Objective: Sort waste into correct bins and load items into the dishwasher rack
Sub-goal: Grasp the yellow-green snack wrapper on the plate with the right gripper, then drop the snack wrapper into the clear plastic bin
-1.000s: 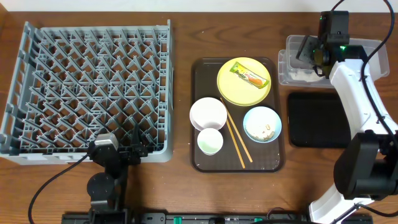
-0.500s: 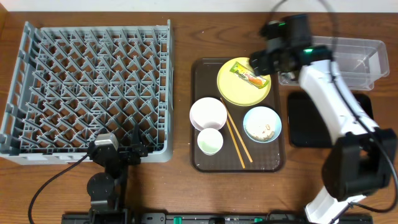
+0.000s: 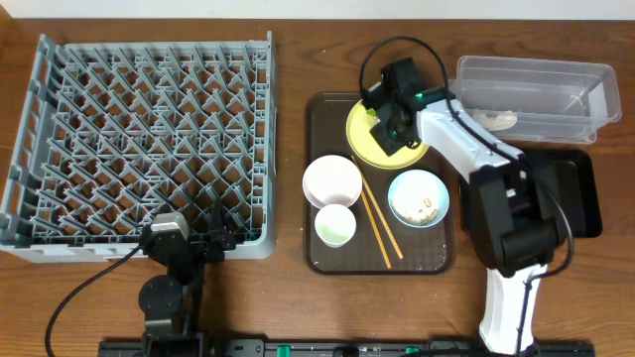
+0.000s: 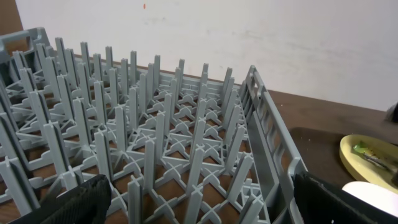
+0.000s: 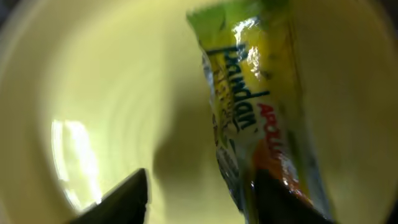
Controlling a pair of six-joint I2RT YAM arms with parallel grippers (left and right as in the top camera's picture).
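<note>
At the left of the overhead frame the dishwasher rack (image 3: 139, 139) sits on the desk (image 3: 288, 59) with nothing loaded among its pegs, and the left gripper (image 4: 205, 196) rests at its lower edge, fingers spread wide and grasping nothing. In the centre, the brown serving tray (image 3: 317, 260) carries the white bowl (image 3: 331, 180), the small white cup (image 3: 335, 226) below it and the 2 chopsticks (image 3: 379, 226) lying diagonally beside them. At the tray's top lies the yellow plate (image 3: 362, 144), and on it the snack wrapper (image 5: 261, 112), flat, glossy and a little creased, yellow-green with dark lettering and an orange patch at one end. The right gripper (image 3: 392, 124) hangs just over the plate; in the wrist view its fingers stand apart on either side of the wrapper, with bare plate showing between one finger and the foil, so it is released and not yet pinching. The step in hand looks like picking up the wrapper: the next move calls for closing on the thin foil without catching the plate, then carrying it right to a bin. Further right, the light blue bowl (image 3: 418, 196) holds a few rice-like scraps (image 3: 427, 206). At the upper right stands the clear tub (image 3: 536, 74), and below it the black tray (image 3: 580, 198), partly hidden by the arm.
</note>
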